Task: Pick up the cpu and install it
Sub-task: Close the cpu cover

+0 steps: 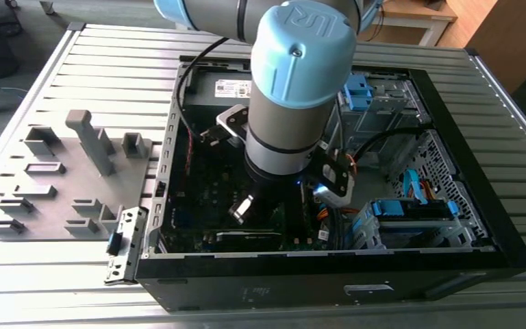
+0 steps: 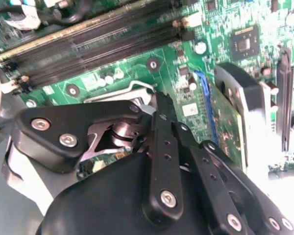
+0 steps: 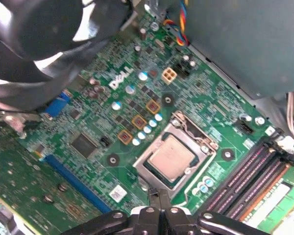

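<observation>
While the arm (image 1: 300, 82) reaches down into the open case (image 1: 336, 274) on the slatted surface (image 1: 107, 62), the cpu (image 3: 170, 156) lies flat in the metal-framed socket (image 3: 200, 138) of the motherboard (image 3: 88, 147), grey-silver face up. In the first wrist view the gripper (image 3: 159, 194) hangs just beside the socket's edge, apart from the cpu, its fingers (image 3: 154, 197) pressed together. In the second wrist view the gripper (image 2: 159, 110) is near a bent wire lever (image 2: 132, 87), with memory slots (image 2: 103, 44) beyond. A grey tray (image 1: 53, 199) lies beside the case, on the exterior view's left.
</observation>
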### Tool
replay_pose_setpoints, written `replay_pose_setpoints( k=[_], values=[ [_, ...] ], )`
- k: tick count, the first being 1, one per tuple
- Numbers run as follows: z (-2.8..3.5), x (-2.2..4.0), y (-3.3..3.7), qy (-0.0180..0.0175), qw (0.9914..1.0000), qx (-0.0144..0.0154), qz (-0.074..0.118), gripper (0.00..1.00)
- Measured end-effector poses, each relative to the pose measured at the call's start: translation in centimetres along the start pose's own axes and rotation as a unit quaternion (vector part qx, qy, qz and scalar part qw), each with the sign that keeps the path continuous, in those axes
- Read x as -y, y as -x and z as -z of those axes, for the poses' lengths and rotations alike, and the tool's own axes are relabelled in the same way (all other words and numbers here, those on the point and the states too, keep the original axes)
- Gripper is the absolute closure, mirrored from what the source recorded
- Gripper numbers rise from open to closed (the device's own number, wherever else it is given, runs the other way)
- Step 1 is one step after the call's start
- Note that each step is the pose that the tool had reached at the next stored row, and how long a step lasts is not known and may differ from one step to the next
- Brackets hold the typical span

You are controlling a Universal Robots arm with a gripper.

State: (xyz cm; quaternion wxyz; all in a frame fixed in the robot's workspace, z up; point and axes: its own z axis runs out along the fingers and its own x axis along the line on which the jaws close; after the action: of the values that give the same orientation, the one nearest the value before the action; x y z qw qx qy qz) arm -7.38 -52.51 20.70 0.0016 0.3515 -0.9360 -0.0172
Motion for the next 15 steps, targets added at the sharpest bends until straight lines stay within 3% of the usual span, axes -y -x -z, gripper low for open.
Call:
replay_pose_setpoints(
  k=[4, 9, 15],
  values=[
    [-0.06, -0.13, -0.35, -0.0002, 1.0, 0.0, 0.0, 0.89],
    [-0.14, 0.15, -0.69, -0.0009, 1.0, -0.0006, 0.0, 0.89],
    [-0.31, 0.21, -0.66, -0.0017, 1.0, -0.0013, 0.0, 0.89]
  ],
)
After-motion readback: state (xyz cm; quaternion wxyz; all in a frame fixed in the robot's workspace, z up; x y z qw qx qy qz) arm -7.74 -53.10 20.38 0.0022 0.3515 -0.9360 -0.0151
